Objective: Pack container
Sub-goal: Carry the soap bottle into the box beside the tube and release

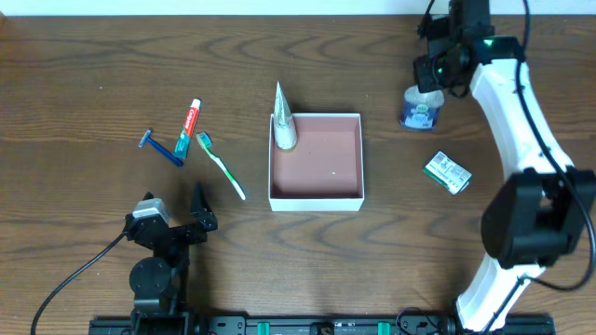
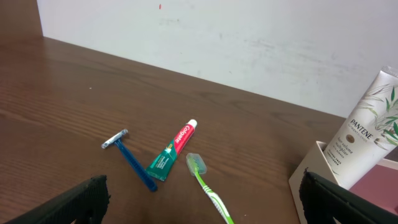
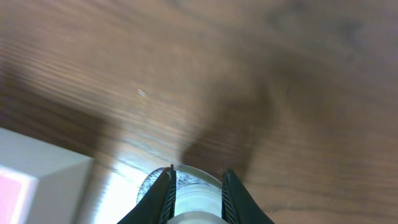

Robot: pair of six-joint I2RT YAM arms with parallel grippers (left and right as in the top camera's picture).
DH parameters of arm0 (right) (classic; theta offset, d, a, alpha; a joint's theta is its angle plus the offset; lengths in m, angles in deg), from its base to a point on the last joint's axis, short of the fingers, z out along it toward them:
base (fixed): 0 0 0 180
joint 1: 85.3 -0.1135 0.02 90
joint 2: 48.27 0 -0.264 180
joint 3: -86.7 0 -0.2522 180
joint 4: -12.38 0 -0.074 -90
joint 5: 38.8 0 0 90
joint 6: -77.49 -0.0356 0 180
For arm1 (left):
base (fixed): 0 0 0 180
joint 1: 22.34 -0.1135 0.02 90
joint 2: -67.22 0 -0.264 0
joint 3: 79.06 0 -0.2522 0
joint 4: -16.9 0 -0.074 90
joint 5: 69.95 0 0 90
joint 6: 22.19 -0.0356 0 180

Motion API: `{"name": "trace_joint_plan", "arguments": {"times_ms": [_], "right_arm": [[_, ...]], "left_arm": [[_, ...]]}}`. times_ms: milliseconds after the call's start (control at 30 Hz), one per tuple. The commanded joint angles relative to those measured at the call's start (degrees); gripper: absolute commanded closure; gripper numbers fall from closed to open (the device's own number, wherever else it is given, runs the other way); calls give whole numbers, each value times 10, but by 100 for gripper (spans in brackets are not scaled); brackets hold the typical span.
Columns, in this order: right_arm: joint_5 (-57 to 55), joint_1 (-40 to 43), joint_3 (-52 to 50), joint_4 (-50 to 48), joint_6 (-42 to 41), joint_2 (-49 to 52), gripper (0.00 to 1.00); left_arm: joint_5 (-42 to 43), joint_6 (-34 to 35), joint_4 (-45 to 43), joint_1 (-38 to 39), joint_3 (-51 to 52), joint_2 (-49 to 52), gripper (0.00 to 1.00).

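The container (image 1: 315, 200), a square white-walled box with a reddish-brown floor, sits mid-table with a white Pantene tube (image 1: 283, 121) leaning in its far left corner. The container's corner also shows in the left wrist view (image 2: 310, 177) and in the right wrist view (image 3: 43, 171). A blue razor (image 1: 163, 147), a red-and-green toothpaste tube (image 1: 188, 128) and a green toothbrush (image 1: 222, 165) lie to its left. My right gripper (image 1: 434, 76) is shut on the white cap of a blue-labelled tub right of the container; the right wrist view shows its fingers (image 3: 196, 186) clamping it (image 3: 198, 202). My left gripper (image 1: 175, 212) is open and empty.
A small green-and-white packet (image 1: 448, 173) lies right of the container, near the right arm's base. In the left wrist view the razor (image 2: 130, 160), toothpaste (image 2: 174, 150) and toothbrush (image 2: 208, 186) lie ahead of the open fingers (image 2: 208, 208). A white wall runs along the table's far edge.
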Motion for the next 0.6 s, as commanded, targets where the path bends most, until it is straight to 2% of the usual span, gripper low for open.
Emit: {"name": "trace_joint_plan", "arguments": {"times_ms": [0, 233, 400, 567], "right_arm": [[76, -9, 25, -11, -12, -120, 96], [84, -105, 25, -14, -24, -209, 99], [18, -192, 15, -18, -51, -199, 99], [-42, -241, -3, -27, -108, -158, 99]], "left_arm": [[-5, -12, 21, 0, 12, 0, 2], [-5, -12, 21, 0, 12, 0, 2], [-5, -12, 21, 0, 12, 0, 2], [-5, -12, 21, 0, 12, 0, 2]]}}
